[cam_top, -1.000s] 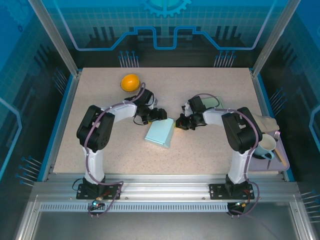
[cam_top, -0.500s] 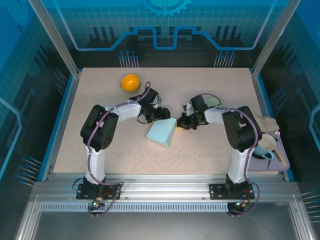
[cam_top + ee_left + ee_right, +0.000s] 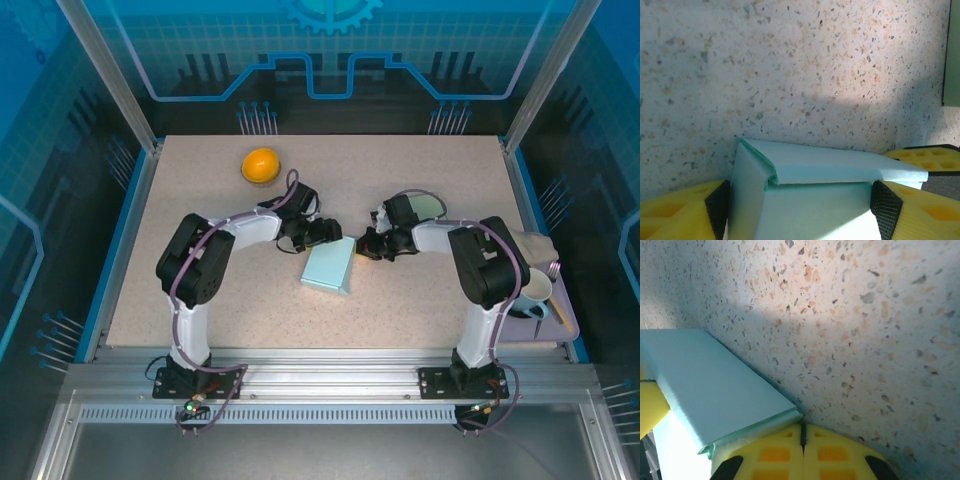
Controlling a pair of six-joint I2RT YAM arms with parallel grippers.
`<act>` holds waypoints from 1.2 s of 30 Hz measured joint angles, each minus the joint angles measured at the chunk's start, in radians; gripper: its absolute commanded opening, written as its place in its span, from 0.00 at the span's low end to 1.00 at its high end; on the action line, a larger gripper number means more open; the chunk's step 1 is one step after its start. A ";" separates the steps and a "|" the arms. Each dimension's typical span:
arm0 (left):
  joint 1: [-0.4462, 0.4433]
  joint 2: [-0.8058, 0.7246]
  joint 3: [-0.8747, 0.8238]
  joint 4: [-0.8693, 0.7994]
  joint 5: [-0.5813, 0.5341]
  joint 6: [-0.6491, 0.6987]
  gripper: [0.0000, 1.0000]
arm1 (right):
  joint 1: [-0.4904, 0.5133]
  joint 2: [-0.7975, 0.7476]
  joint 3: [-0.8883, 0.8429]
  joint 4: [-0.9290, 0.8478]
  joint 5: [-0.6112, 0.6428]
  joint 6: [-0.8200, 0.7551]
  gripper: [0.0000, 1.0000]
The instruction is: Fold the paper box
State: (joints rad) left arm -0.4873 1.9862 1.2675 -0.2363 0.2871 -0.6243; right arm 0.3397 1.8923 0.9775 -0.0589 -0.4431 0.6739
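The light blue paper box (image 3: 328,268) lies flat in the middle of the table. My left gripper (image 3: 325,232) reaches it from the far left side. In the left wrist view the box (image 3: 815,200) sits between the black pads (image 3: 885,205), which touch both its sides, and a folded flap runs across its top. My right gripper (image 3: 362,243) is shut, with nothing between its fingers. In the right wrist view its yellow fingertips (image 3: 802,432) press together against a corner of the box (image 3: 710,380).
An orange ball (image 3: 260,164) rests at the back left of the table. A green flat object (image 3: 430,205) lies under the right arm. At the right edge a tray (image 3: 560,325) holds a mug (image 3: 535,290), with a cloth (image 3: 530,245) beside it.
My left gripper has moved right along the box's far end. The box has turned straighter and shifted slightly right. My right gripper has stayed shut at the box's corner.
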 measured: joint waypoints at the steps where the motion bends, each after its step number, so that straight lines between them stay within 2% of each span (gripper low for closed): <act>1: 0.000 -0.003 -0.003 -0.001 0.000 -0.004 0.77 | 0.001 -0.002 -0.002 0.000 0.005 0.000 0.00; 11: 0.013 -0.034 -0.021 -0.044 0.035 -0.004 0.83 | 0.006 -0.054 -0.037 -0.004 0.068 -0.001 0.01; 20: 0.072 -0.154 -0.051 -0.100 0.019 0.018 0.85 | 0.006 -0.139 -0.055 -0.066 0.108 -0.039 0.02; 29: 0.069 -0.356 -0.320 -0.077 0.035 -0.007 0.85 | 0.013 -0.341 -0.214 -0.147 0.123 -0.072 0.03; 36: -0.009 -0.386 -0.429 -0.015 0.061 -0.076 0.85 | 0.110 -0.430 -0.317 -0.165 0.129 -0.058 0.03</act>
State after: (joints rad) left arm -0.4965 1.5997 0.8383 -0.2516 0.3485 -0.6998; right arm 0.4500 1.4620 0.6601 -0.2241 -0.3138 0.6155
